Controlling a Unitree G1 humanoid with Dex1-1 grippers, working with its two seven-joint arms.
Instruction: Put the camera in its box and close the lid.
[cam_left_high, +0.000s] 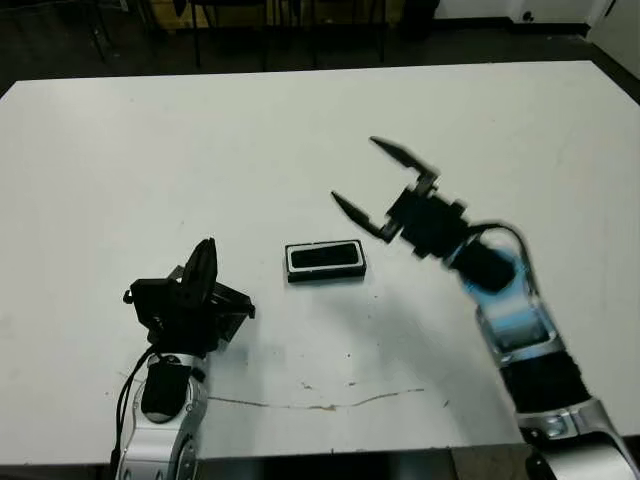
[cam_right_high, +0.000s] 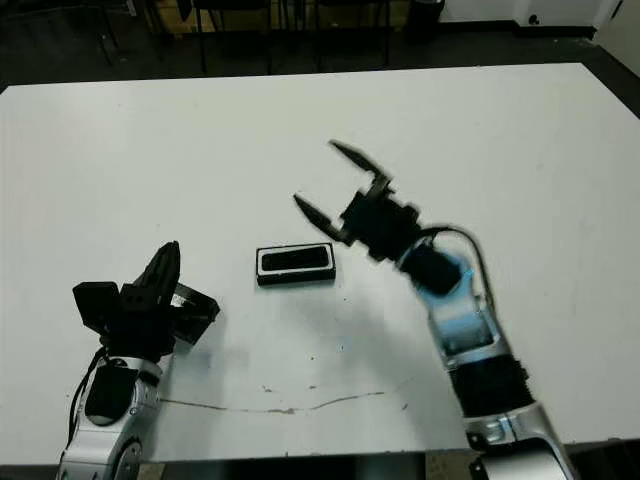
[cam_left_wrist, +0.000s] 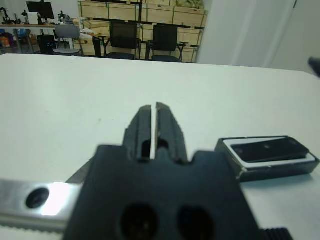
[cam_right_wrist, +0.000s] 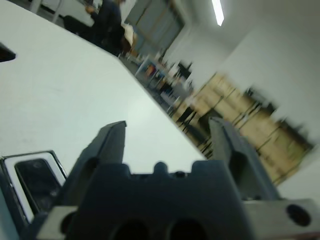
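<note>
White-lined box (cam_left_high: 326, 261) sitting mid-table (cam_left_high: 300, 130), holding the black camera (cam_left_high: 325, 257) inside. Hovering just right of it, right gripper (cam_left_high: 376, 180) spreading its fingers wide, gripping nothing. Resting left of the box, well apart, left gripper (cam_left_wrist: 153, 116) pressing fingers together, empty.

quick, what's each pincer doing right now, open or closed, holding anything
Left pincer: closed, holding nothing.
Right pincer: open wide, empty, raised beside the box.
</note>
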